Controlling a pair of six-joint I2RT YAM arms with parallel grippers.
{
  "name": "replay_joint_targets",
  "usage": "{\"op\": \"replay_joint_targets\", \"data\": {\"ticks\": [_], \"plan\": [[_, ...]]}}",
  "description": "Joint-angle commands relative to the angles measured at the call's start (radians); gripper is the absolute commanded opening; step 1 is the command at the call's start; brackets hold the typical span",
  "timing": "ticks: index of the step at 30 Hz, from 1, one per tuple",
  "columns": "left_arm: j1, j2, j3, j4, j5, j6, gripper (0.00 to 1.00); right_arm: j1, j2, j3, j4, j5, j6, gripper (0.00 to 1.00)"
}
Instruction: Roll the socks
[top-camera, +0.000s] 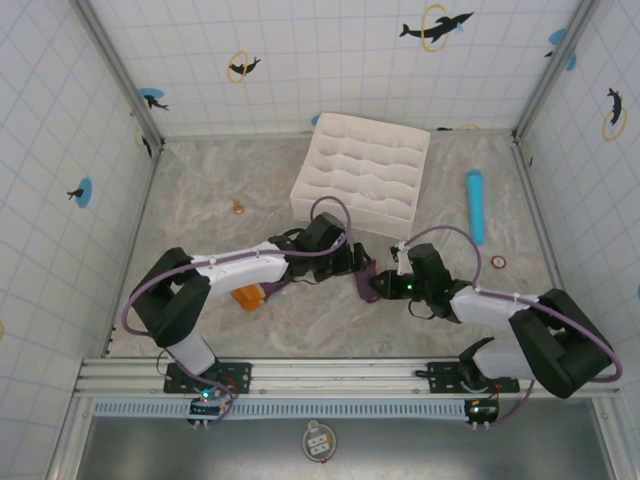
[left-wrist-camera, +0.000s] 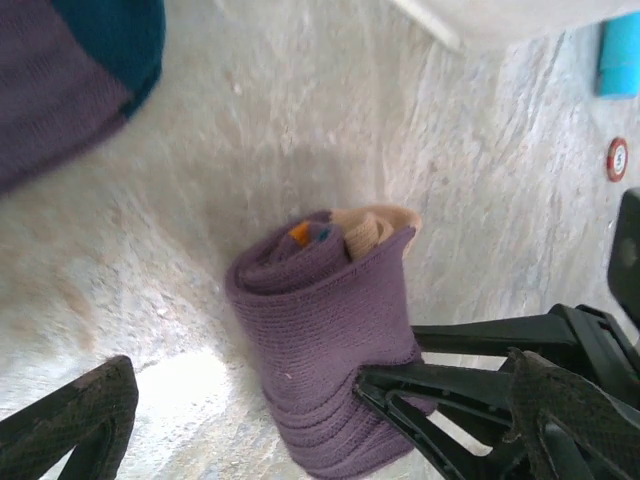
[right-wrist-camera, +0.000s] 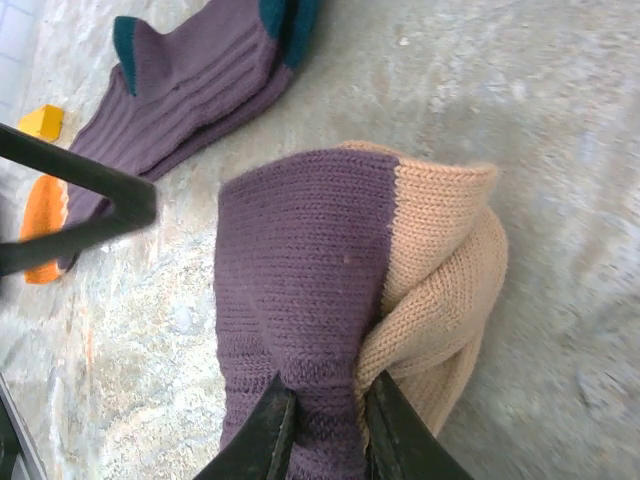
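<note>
One of the socks is rolled into a purple bundle with a tan heel at its end. It lies mid-table. My right gripper is shut on a fold of the roll's purple fabric, and its black fingers show at the roll's right side. My left gripper is open wide, one finger on each side of the roll without touching it. The other sock lies flat nearby, purple with a teal heel and an orange toe, partly under the left arm.
A white compartment box stands at the back centre. A light blue cylinder lies to its right, with a small red ring near it. A small orange object sits at the left, and tiled walls close in the table.
</note>
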Motion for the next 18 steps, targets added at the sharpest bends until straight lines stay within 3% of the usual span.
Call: {"op": "replay_joint_targets", "data": {"ticks": [1,10,14,18], "plan": [[0.059,-0.042,0.074,-0.091,-0.048,0.102,0.97,-0.01,-0.05,0.068,-0.124,0.015,0.0,0.0],[0.26,0.021,0.33,-0.328,-0.099,0.405,0.92,-0.012,-0.182,0.212,-0.334,0.122,-0.087,0.0],[0.319,0.081,0.445,-0.394,-0.226,0.524,0.86,-0.013,-0.231,0.238,-0.377,0.172,-0.113,0.0],[0.375,0.147,0.51,-0.39,-0.282,0.602,0.79,-0.013,-0.261,0.247,-0.406,0.194,-0.129,0.0]]}}
